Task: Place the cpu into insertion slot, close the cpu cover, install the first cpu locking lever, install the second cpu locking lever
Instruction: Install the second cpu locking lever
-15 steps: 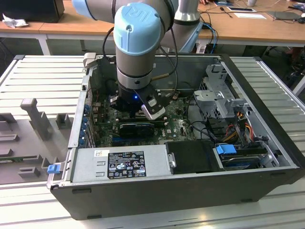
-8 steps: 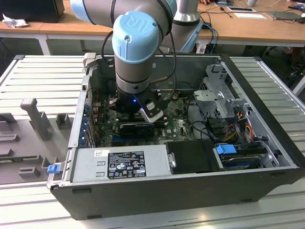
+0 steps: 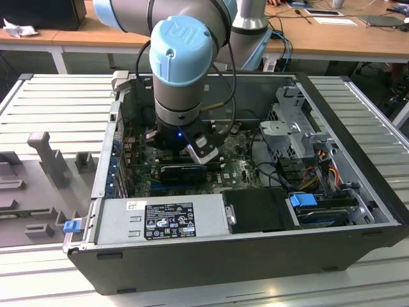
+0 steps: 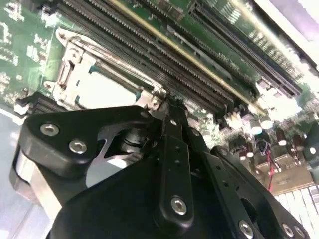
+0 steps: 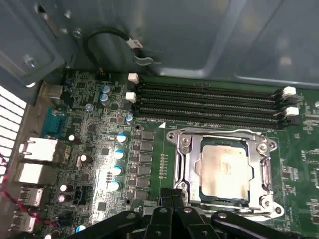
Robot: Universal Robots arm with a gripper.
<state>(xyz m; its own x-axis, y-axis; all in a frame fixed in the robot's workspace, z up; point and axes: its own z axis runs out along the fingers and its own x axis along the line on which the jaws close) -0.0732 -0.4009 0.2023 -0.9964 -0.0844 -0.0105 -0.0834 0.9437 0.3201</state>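
Observation:
The cpu (image 5: 224, 171), a pale silvery-tan square, lies flat in the insertion slot (image 5: 175, 137) on the green motherboard. The cpu cover (image 5: 188, 167), a dark-silver frame, lies down around the chip's face. A thin wire lever (image 5: 219, 132) runs along the socket edge beside the memory slots. My gripper (image 5: 173, 195) hovers just off one socket edge, its black fingers pressed together and holding nothing. In the second wrist view the gripper (image 4: 168, 102) tapers to a point next to the socket, where the cpu (image 4: 107, 92) shows. In the exterior view the gripper (image 3: 195, 150) reaches down inside the computer case.
Long black memory slots (image 5: 209, 102) lie beside the socket, with the grey case wall (image 5: 199, 40) behind. A power supply (image 3: 163, 220) lines the case's near side. A drive cage (image 3: 294, 121) and cables (image 3: 319, 160) crowd the exterior view's right. Capacitors (image 5: 119, 154) stand beside the socket.

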